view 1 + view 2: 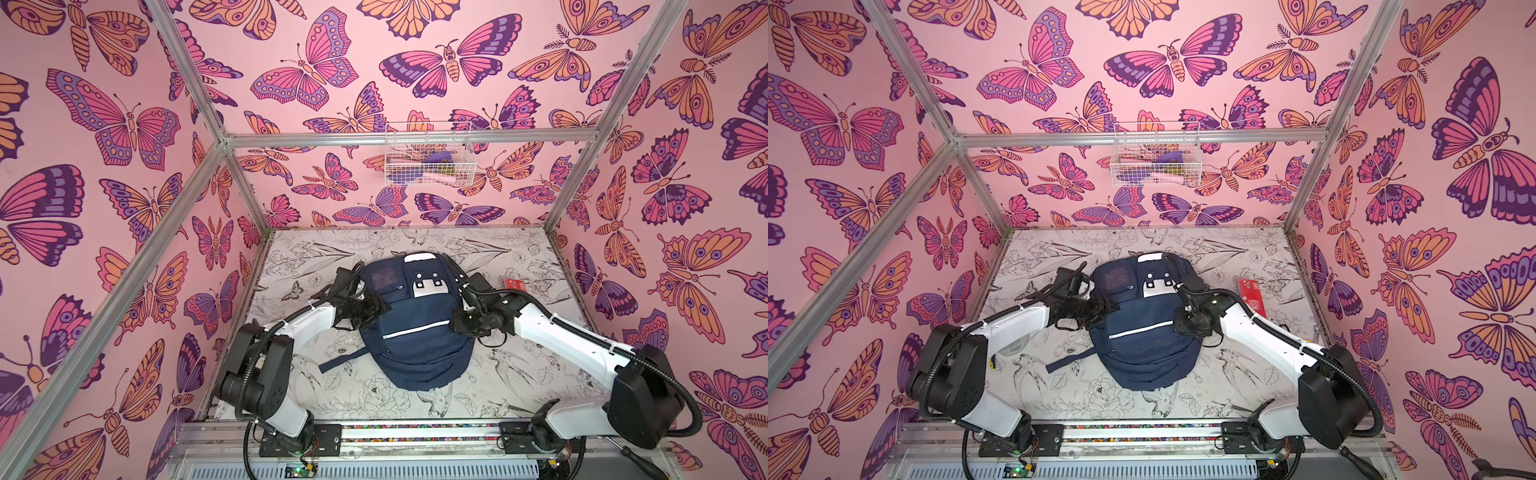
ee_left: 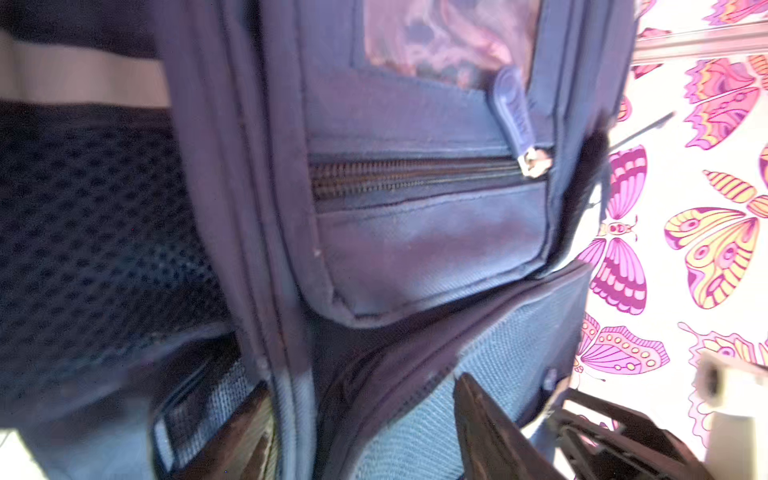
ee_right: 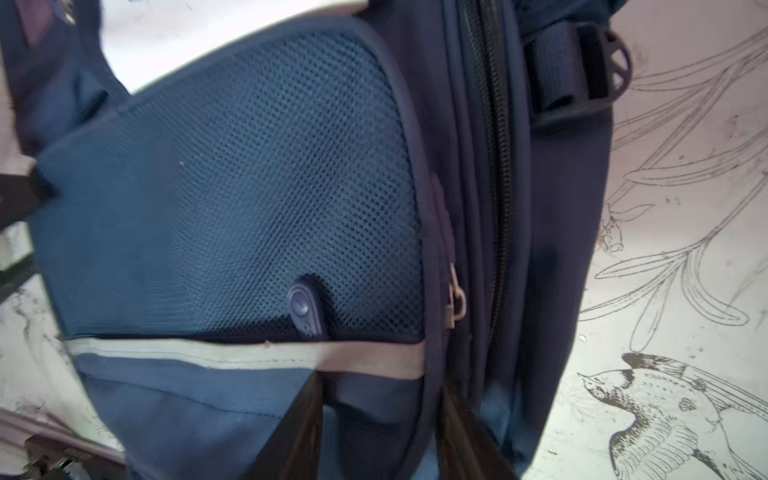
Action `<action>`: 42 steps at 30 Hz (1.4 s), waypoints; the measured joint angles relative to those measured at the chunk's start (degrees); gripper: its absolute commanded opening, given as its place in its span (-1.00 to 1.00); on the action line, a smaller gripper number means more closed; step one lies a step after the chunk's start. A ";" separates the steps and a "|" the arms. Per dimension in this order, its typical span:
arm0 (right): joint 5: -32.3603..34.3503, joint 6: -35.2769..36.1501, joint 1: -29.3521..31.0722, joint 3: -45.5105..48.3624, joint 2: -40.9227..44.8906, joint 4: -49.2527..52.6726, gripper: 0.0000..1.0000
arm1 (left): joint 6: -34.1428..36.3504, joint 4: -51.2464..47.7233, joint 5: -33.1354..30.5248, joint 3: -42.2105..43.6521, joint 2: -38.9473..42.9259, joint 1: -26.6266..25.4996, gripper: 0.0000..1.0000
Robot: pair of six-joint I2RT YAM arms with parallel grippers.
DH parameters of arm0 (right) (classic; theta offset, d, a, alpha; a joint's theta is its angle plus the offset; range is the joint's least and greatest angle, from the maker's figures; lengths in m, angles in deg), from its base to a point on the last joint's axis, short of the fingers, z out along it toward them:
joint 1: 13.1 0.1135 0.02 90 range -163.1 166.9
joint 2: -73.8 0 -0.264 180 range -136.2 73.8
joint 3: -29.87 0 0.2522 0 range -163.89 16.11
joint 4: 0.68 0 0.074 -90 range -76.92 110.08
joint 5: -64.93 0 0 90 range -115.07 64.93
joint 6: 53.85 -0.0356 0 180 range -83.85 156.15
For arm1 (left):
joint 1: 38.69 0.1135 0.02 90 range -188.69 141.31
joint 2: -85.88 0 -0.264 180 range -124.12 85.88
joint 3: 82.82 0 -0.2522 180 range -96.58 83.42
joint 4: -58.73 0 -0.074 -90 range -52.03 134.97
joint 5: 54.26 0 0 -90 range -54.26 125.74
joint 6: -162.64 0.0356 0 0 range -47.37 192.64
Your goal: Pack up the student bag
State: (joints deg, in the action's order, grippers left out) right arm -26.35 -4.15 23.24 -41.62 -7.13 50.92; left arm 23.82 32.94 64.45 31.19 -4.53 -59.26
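Large navy-blue fabric student bag (image 1: 415, 336) lies flat in the middle of the table, with the left gripper (image 1: 376, 308) and the right gripper (image 1: 456, 322) at its two sides.
Its cloth is tightly woven, with a fine mesh pocket (image 3: 249, 187), a pale smooth reflective stripe (image 3: 249, 353) and a toothed metal zipper (image 2: 415, 174) on a small rounded pocket. The left gripper's dark fingers (image 2: 490, 428) stand apart with a padded seam between them. The right gripper's fingers (image 3: 303, 428) stand apart across a soft fold. Whether either pinches the cloth I cannot tell. The white table (image 1: 332, 399) carries black line drawings of birds and flowers. A flat red card (image 1: 1250, 295) lies near the bag. A white wire basket (image 1: 428, 153) hangs on the pink butterfly wall (image 1: 332, 62).
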 measured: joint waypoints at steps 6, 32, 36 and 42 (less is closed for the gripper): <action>1.27 0.22 0.09 -2.99 -3.39 2.05 -0.16 | 5.20 -5.60 -1.81 -2.43 0.07 -0.07 0.29; -5.73 10.16 -3.80 -5.03 3.98 3.63 -0.14 | -1.55 -18.62 -16.72 -0.57 10.12 -12.09 0.10; -4.15 6.67 -2.99 -2.75 7.26 3.98 -0.15 | 1.31 -18.62 -14.71 -2.25 7.19 -12.07 -0.11; 2.86 -0.39 5.60 -2.43 9.97 5.29 -0.17 | 4.96 -17.77 -9.01 -3.13 4.28 -10.80 -0.60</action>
State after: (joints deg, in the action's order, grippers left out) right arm -23.48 -4.54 28.83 -44.05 2.84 56.21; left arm 28.78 15.17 55.45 28.07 -0.24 -70.06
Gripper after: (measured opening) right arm 0.419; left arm 0.298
